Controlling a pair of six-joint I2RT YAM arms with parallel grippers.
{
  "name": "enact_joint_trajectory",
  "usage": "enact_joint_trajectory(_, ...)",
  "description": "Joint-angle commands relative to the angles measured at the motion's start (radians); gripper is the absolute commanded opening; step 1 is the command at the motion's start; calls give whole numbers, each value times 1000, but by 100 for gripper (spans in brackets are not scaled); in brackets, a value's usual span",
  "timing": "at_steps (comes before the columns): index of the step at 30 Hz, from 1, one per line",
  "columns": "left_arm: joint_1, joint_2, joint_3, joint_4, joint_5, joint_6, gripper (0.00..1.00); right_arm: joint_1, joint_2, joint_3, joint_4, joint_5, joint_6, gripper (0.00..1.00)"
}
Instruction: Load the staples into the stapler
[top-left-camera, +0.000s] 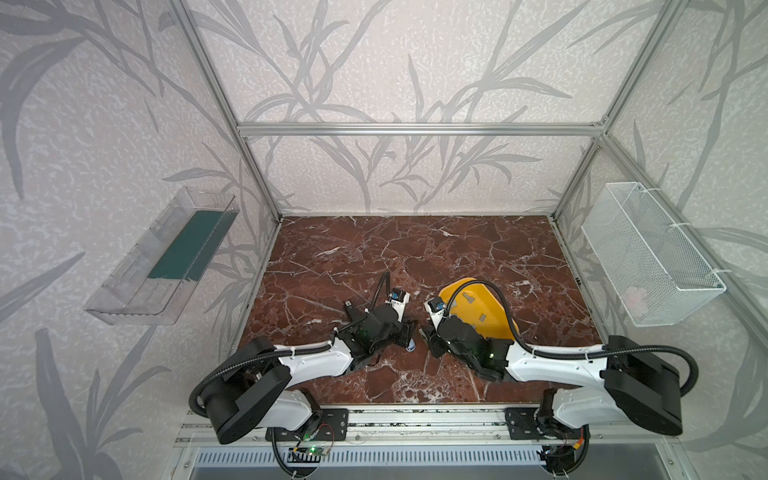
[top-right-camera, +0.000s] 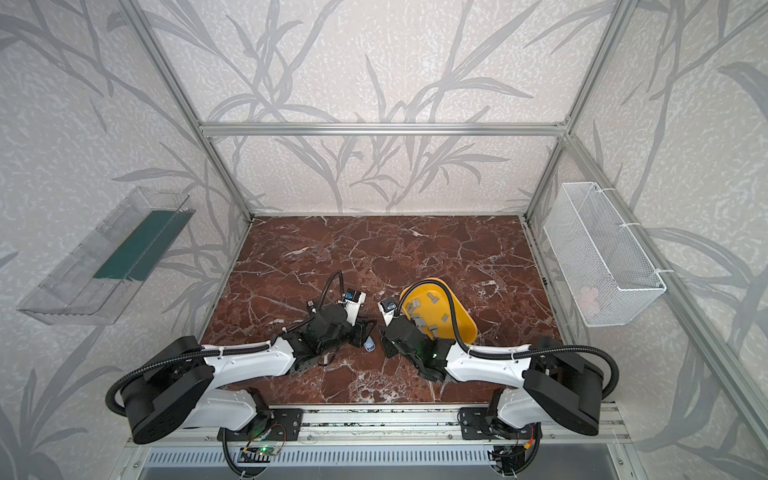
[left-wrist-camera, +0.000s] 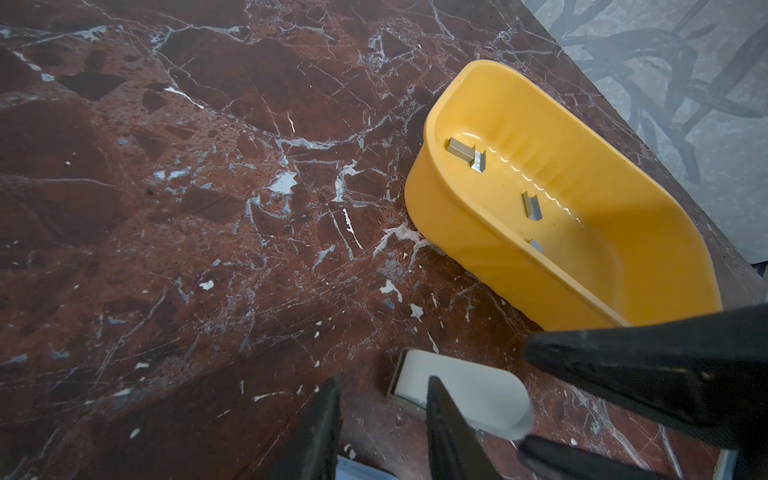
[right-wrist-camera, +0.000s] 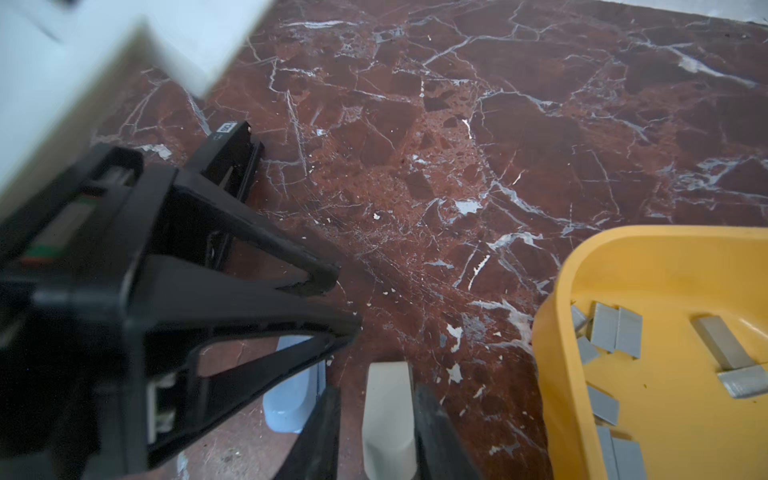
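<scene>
Right wrist view: right pincer is closing on the white stapler — left pincer, can't tell; staples look light, breakable — pinch long sides.

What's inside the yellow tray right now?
Loose grey staples scattered over the floor of the yellow tray; nothing else visible. In both top views the right arm covers its near end.

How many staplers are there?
2. The cream plastic stapler sits between the fingers of the right gripper; the pale blue plastic stapler lies by the left gripper. Others possibly hidden.
</scene>
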Motion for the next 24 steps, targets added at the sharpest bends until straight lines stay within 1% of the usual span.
enact_joint_trajectory(1,2,13,10,0,3,4,36,-4,42,28,-7,-12,-4,30)
enact_joint_trajectory(6,2,28,11,11,20,5,36,-3,53,-8,23,-12,11,29)
enact_joint_trajectory(11,2,54,12,52,96,24,35,-4,58,-70,69,-13,32,28)
enact_joint_trajectory(16,0,68,13,74,129,24,35,-2,79,-124,113,-20,76,26)
enact_joint_trajectory(18,0,72,13,81,134,24,35,4,98,-146,140,-17,93,26)
enact_joint_trajectory(20,0,76,12,84,137,24,35,13,143,-170,178,6,110,26)
enact_joint_trajectory(24,0,86,12,95,141,23,35,19,230,-192,240,14,135,25)
